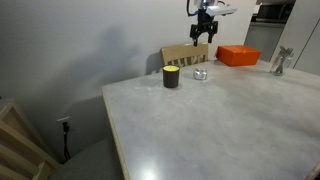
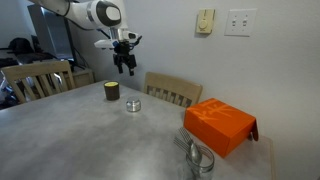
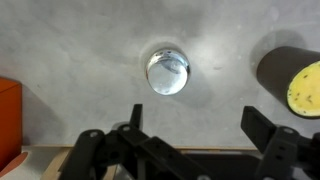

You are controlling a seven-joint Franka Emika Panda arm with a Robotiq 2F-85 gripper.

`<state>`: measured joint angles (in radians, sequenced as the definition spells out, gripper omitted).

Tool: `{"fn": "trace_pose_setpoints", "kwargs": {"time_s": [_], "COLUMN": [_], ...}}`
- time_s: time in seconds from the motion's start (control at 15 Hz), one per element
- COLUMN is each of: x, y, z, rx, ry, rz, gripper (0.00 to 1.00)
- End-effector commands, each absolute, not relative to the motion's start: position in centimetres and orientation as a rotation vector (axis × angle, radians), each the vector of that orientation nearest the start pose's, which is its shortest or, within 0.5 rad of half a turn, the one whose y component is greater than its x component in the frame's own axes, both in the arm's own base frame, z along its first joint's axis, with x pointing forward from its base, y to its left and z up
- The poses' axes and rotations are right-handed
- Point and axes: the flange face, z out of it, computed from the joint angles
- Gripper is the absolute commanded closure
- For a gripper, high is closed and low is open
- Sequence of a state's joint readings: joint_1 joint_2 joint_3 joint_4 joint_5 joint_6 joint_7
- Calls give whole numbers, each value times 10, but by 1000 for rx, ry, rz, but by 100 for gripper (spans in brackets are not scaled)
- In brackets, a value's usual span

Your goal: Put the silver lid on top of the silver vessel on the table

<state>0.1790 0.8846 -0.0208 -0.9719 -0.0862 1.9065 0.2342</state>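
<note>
- In an exterior view the gripper (image 1: 204,28) hangs high above the black cup (image 1: 171,77), jaws apart and carrying nothing. The silver vessel (image 1: 200,73) stands on the table (image 1: 200,130) just beside that cup. Because the two stand so close, we judge that a long descent which drifts could clip the cup.
- In an exterior view the gripper (image 2: 125,65) is well above the cup (image 2: 112,91). The vessel (image 2: 133,105) sits near the cup, on the side toward the orange box (image 2: 220,122). It looks low, squat and bright.
- In the wrist view the fingers (image 3: 135,120) are spread wide and empty. The vessel (image 3: 167,71) lies beyond them, with the cup (image 3: 295,80) off to one side of it. The vessel's top is a round, mirror-like disc. We cannot tell whether that is the silver lid already seated or the open mouth, and we make out no separate lid. Thin, slick metal could slip from the pads or settle tilted on the rim.
</note>
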Motion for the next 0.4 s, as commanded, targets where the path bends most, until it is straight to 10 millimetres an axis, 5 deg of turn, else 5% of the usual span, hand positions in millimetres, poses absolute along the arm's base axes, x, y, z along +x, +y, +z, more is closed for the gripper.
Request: {"fn": "trace_pose_setpoints", "kwargs": {"time_s": [0.0,0.07,0.2,0.33], "x": [734,759,754,756], "y": [139,135,141,139], "z": [379,364,379,371], "rx": [-3170,-3207,-3199,-3203], "ry": [-58,18,9,12], "rz": [-88,-107,-125,-112], "gripper": [0,0,0,0]}}
